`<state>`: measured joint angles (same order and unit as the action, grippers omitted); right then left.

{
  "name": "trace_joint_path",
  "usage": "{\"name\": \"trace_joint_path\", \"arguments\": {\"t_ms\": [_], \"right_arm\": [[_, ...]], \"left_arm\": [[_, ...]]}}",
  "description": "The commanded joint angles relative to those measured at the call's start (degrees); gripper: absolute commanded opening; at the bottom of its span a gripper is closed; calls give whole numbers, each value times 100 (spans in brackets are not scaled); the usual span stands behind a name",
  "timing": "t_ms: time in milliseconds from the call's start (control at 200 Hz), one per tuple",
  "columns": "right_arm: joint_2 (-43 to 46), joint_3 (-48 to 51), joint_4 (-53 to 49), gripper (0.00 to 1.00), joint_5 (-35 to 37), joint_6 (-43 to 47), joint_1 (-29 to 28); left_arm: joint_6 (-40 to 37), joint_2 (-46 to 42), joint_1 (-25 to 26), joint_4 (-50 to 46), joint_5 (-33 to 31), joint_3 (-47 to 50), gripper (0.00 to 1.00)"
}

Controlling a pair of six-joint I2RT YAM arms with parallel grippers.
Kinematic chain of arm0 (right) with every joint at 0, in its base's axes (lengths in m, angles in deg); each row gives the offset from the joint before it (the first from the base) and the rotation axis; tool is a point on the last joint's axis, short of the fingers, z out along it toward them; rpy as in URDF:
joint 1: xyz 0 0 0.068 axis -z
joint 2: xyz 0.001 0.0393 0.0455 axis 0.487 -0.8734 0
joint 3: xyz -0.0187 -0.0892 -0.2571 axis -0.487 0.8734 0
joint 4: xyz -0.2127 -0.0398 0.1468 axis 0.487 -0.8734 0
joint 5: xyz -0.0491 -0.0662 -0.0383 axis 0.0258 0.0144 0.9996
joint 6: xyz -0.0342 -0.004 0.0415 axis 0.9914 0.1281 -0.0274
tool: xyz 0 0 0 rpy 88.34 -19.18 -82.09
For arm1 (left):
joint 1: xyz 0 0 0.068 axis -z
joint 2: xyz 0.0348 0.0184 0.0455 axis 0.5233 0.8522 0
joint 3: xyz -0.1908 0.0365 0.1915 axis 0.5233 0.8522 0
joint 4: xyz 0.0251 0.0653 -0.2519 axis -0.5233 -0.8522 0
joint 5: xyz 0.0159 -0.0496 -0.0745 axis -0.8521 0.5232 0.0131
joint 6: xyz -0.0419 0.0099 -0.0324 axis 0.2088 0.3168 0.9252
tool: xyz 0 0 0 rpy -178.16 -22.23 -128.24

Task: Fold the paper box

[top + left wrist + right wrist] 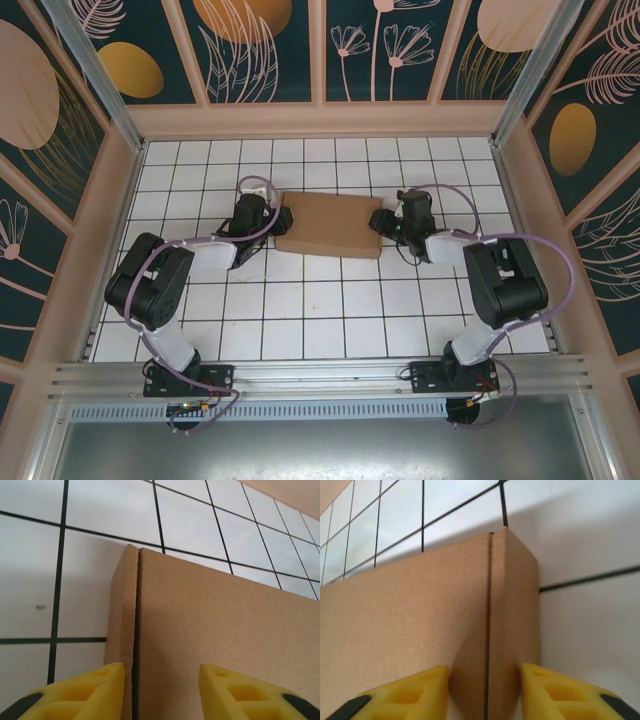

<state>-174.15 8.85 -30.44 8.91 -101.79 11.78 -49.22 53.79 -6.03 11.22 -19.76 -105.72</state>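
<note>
1 box [330, 224], 2 grippers. Box is closed, so the inside is hidden. It's a flat rectangle of plain brown cardboard, grainy and matte, lying mid-back on the white tiled table [300, 310]. Left gripper [283, 220] is at its left end, right gripper [378, 220] at its right end. Each has 2 yellow fingers [95, 692], spread apart and straddling a corner seam. Can't tell whether they touch the cardboard.
</note>
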Motion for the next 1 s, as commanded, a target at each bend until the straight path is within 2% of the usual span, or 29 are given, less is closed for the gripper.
{"name": "trace_joint_path", "arguments": {"t_ms": [0, 155, 305, 370, 420, 581, 631, 646, 661, 681, 771, 876, 936, 996], "right_arm": [[-648, -702, -593, 34, -264, 237, 72], [-1477, -1740, -933, 33, -542, 201, 135], [-1873, -2246, -1039, 35, -617, 148, 137], [-1843, -2243, -996, 37, -602, 102, 131], [-1716, -2156, -914, 42, -541, 83, 145], [-652, -1631, -487, 67, -222, 69, 339], [-207, -1475, -426, 80, 31, 117, 417], [-84, -1435, -421, 87, 146, 153, 430], [62, -1388, -425, 95, 258, 198, 443], [235, -1333, -422, 99, 429, 286, 444], [1080, -970, -268, 99, 1274, 778, 380], [2123, -76, 509, 99, 2369, 1161, 223], [2643, 623, 1258, 99, 2736, 1358, 216], [2998, 1556, 2653, 99, 2807, 1857, 228]], "left_arm": [[310, 267, -24, 107, 262, -67, 38], [293, 535, -184, -204, 70, -426, 35], [118, 796, -327, -441, -20, -841, 35], [18, 859, -346, -503, -27, -975, 37], [-47, 817, -346, -536, -69, -981, 42], [-543, -42, -389, -359, -405, -949, 71], [-704, -506, -390, -421, -584, -918, 85], [-721, -642, -393, -433, -641, -893, 94], [-723, -765, -393, -430, -721, -866, 98], [-719, -921, -398, -444, -845, -817, 99], [-835, -1757, -415, -67, -1679, -341, 99], [-1693, -2476, -425, 711, -2185, 536, 99], [-2329, -2667, -425, 897, -2451, 929, 99], [-3050, -2753, -471, 1108, -2509, 1327, 99]]}}
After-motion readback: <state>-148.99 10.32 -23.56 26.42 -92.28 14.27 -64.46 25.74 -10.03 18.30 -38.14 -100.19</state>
